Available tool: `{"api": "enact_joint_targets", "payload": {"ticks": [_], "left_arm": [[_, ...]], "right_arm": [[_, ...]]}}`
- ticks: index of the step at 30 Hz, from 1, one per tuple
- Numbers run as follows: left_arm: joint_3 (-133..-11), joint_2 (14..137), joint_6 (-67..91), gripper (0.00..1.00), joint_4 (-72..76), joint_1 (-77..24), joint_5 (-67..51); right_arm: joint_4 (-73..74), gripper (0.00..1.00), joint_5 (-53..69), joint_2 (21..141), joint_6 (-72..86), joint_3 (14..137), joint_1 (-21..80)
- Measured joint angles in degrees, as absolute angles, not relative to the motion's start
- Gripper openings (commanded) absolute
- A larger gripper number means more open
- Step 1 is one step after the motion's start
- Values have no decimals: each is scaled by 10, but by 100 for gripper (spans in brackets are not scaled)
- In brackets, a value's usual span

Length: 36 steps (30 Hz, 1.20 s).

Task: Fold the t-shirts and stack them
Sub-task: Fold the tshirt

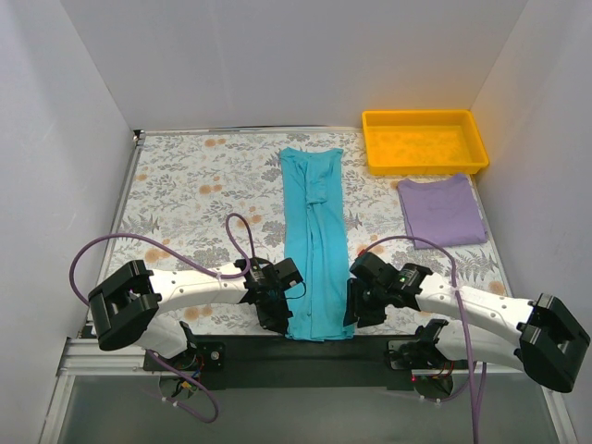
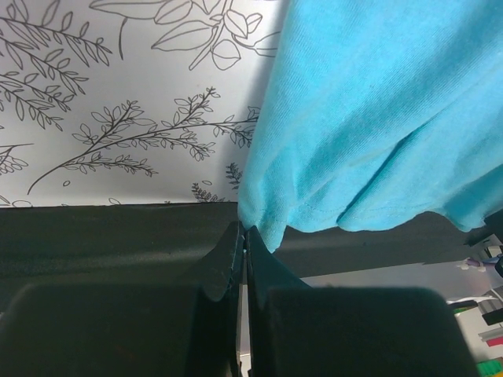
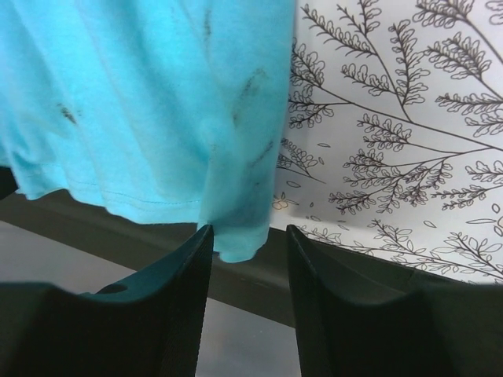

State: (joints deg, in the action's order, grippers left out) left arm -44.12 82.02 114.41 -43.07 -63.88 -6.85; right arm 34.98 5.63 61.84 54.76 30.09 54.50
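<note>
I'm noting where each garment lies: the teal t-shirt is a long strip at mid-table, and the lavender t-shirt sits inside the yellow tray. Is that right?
Not quite. The lavender t-shirt lies on the table, just on the near side of the yellow tray, not in it; the top external view shows this. The teal t-shirt is indeed a long strip at mid-table.

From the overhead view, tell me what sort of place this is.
Probably a robot test cell: plain white walls box in a leaf-print table, a left arm and right arm are bolted at its near edge, and a teal t-shirt and lavender t-shirt lie on it.
</note>
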Motion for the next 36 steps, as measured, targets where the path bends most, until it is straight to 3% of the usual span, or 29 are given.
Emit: {"api": "enact_joint_targets", "payload": {"ticks": [12, 17, 23, 26, 36], "left_arm": [[-443, 832, 1144, 0, -429, -639, -69], [-444, 832, 1144, 0, -429, -639, -68], [-444, 831, 1144, 0, -431, -639, -68], [-444, 830, 1144, 0, -433, -639, -68], [-472, 802, 1127, 0, -450, -639, -84]], "right_arm": [[342, 43, 39, 605, 576, 291, 549], [338, 34, 41, 620, 581, 278, 557], [328, 9, 52, 613, 581, 263, 560], [329, 1, 53, 604, 579, 258, 560], [391, 1, 55, 575, 553, 290, 559]]}}
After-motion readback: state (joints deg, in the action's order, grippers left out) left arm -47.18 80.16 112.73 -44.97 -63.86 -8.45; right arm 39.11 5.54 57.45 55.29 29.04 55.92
